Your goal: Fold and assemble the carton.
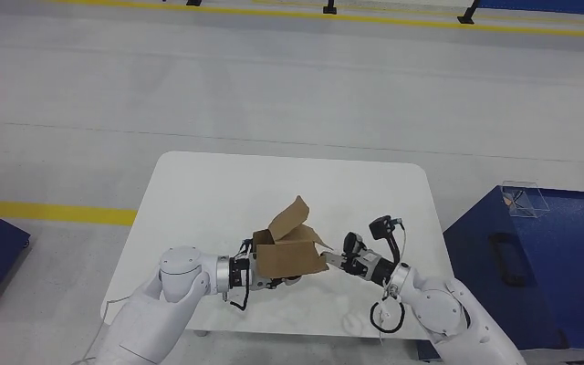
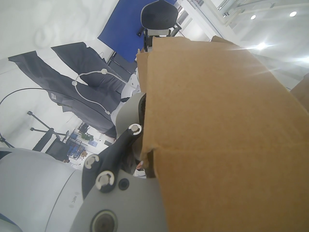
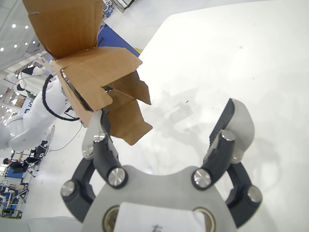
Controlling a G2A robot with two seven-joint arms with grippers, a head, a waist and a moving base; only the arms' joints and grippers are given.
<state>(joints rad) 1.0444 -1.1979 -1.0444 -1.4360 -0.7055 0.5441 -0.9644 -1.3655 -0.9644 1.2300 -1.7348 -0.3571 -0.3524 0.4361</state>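
Carton: brown corrugated, one item, raised over the near part of the white table between the two arms. Body: opened out into a box shape. Tall flap: standing up, unfolded. Side flap: bent partly across the opening. Lower flaps: hanging loose toward the right gripper, none tucked. Left gripper: at the carton's wall, one finger lying flat along the cardboard, the other hidden behind it; we judge it clamped on that wall, since nothing else supports the carton. Right gripper: fingers wide apart, holding nothing, one fingertip just beside a loose lower flap. Progress, by our estimate: erecting done; folding and closing of the flaps at both ends left.
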